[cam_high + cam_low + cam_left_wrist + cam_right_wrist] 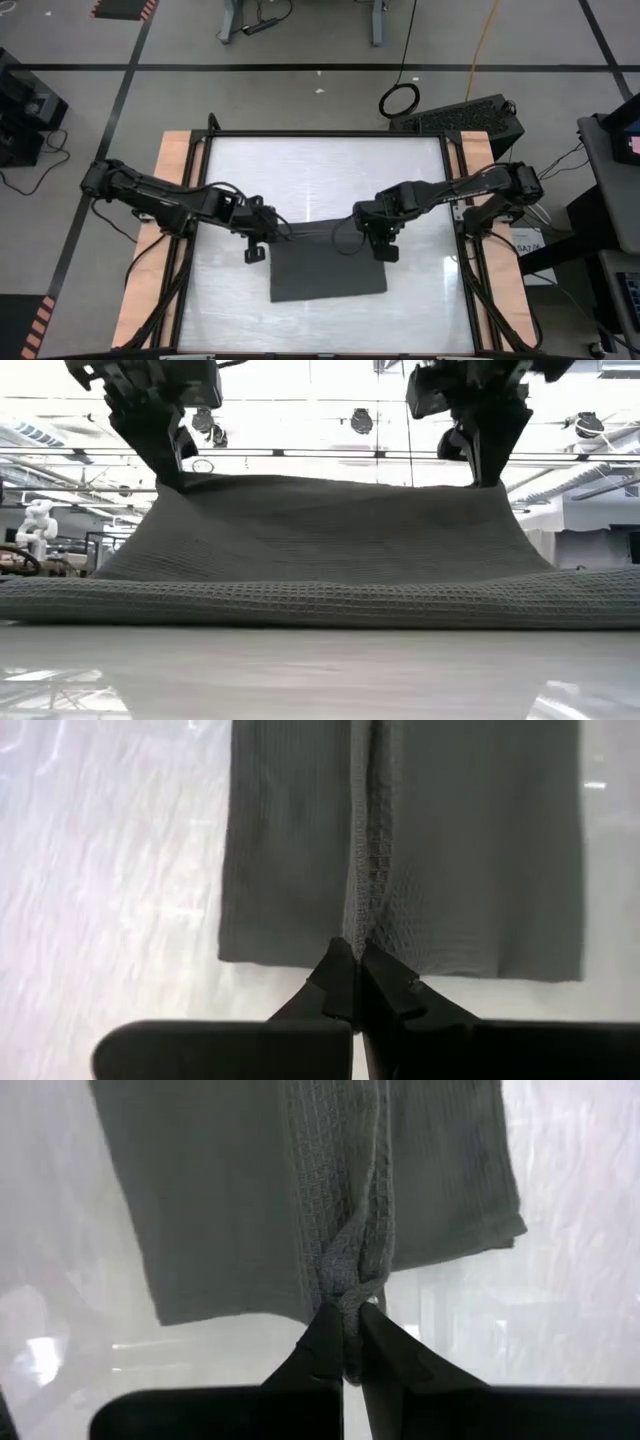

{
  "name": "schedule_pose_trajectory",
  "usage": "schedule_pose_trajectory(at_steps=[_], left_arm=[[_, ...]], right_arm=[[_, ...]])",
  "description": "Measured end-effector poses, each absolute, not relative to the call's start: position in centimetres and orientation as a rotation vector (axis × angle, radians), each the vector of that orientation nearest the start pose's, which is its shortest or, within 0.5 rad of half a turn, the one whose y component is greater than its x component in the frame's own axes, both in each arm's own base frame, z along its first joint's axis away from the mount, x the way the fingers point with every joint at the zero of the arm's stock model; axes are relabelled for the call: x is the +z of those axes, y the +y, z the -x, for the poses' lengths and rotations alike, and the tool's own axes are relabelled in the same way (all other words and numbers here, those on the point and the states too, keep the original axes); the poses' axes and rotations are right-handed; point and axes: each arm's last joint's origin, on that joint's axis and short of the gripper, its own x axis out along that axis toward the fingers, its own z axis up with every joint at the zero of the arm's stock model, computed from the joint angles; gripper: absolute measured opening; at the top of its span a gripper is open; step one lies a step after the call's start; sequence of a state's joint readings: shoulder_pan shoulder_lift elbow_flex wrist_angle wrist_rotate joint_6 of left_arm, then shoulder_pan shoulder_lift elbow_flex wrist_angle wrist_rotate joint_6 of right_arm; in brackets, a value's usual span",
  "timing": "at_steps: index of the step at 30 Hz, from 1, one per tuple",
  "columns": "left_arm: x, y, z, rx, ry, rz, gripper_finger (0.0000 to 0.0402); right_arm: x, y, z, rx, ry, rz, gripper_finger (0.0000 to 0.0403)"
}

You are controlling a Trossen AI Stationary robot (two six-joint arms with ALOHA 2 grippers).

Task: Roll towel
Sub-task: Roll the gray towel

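Grey lab floor with cables around a glossy white worktop [330, 170] in a black frame, wooden strips down both sides.

Dark grey, roughly square waffle-weave towel [328, 265] sits at the worktop's middle, towards the near edge. Near part lies flat; the cloth short of the far edge is lifted off the surface at two points and sags between them — clear in the low view.

Left tool [255, 250] is at the towel's left side, jaws clamped together on a pinch of the cloth; wrist view shows fabric gathered into a ridge right at the tips. Right tool [385, 248] is at the right side, likewise clamped on a bunched twist of the fabric.

Handling, my read: light, soft, fully limp — it drapes and puckers at each grip, no stiffness to hold a shape. Textured weave should grip itself once rolled, but the polished worktop looks slick, so the flat part may slide instead of curling. Best hold is the two corners of one edge, kept level so the roll starts straight. No white tag visible in these views.
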State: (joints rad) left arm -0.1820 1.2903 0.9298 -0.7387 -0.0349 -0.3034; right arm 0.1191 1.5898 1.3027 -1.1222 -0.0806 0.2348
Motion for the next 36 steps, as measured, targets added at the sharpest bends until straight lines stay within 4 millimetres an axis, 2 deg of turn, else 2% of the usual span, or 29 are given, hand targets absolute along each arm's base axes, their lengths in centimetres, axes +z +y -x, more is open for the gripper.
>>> schedule_pose_trajectory(at_steps=[9, 17, 31, 36], left_arm=[[22.2, -3.9, -25.1, 0.05, 1.161, 0.116, 0.0002], [21.4, -3.0, -25.6, 0.091, 1.193, 0.126, 0.0006], [21.3, -1.9, -25.7, 0.158, 1.191, 0.17, 0.0013], [21.8, -1.8, -25.4, 0.19, 1.172, 0.2, 0.0043]], right_arm=[[25.9, 1.8, -29.7, 0.023, 1.358, -0.136, 0.0004], [25.9, 0.9, -29.9, 0.02, 1.344, -0.13, 0.0004], [26.0, -0.3, -30.1, 0.015, 1.317, -0.122, 0.0004], [26.0, -0.4, -30.1, 0.019, 1.316, -0.121, 0.0004]])
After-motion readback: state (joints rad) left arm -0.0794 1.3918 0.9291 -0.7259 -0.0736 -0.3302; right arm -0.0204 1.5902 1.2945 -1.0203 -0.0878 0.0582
